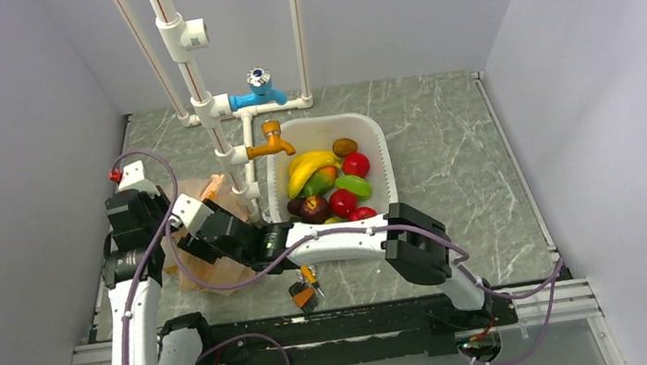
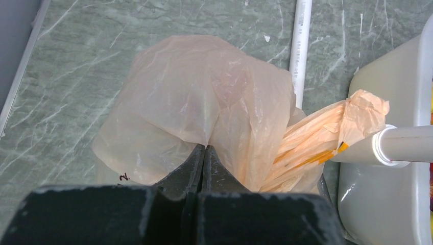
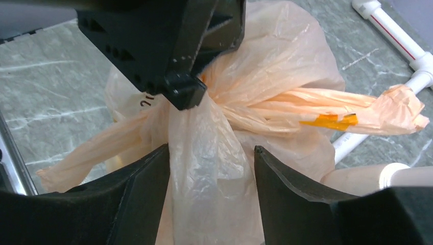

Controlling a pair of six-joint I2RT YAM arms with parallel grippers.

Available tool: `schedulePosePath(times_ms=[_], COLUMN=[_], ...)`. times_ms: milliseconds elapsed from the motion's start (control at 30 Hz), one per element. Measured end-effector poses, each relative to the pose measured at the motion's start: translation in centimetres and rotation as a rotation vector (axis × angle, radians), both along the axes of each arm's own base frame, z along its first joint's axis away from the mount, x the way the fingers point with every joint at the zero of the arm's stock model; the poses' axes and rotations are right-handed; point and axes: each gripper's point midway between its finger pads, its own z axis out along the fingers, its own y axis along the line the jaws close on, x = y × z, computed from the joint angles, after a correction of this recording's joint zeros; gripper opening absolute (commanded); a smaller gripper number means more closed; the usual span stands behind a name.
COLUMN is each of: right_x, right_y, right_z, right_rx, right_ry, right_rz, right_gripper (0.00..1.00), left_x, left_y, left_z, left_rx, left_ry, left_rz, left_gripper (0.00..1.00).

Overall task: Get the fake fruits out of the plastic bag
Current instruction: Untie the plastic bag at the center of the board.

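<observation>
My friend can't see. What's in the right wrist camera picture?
The left gripper pinches a crumpled tan plastic bag. Below it, the right gripper is open around a fold of the bag, over a green marbled table.

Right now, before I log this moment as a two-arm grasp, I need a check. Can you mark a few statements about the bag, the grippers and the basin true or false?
1. The left gripper is shut on the plastic bag. True.
2. The right gripper is also clamped on the bag. False: its fingers stand open, one on each side of a hanging fold of the bag.
3. The yellow banana lies on the table beside the bag. False: it lies in the white basin with other fruit.
4. In the top view, the bag sits to the left of the white basin. True.
</observation>
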Motion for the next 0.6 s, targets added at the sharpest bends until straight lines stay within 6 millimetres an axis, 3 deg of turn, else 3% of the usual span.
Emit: schedulePosePath(times_ms=[233, 367, 600], right_x=[0.1, -0.3, -2.4], right_y=[-1.0, -2.5, -6.6], right_z=[-2.0, -2.0, 0.4], right_rx=[-0.009, 0.009, 0.129], right_ry=[0.005, 0.015, 0.033], right_rz=[-0.023, -0.032, 0.005], right_gripper=[0.17, 0.12, 0.10], left_x=[0.0, -0.1, -0.4], left_y=[0.1, 0.5, 2.0], left_z=[0.1, 0.1, 0.0], left_rx=[0.011, 0.023, 0.052], left_ry=[-0.003, 0.000, 0.009], left_rz=[0.010, 0.031, 0.120], left_gripper=[0.00, 0.00, 0.00])
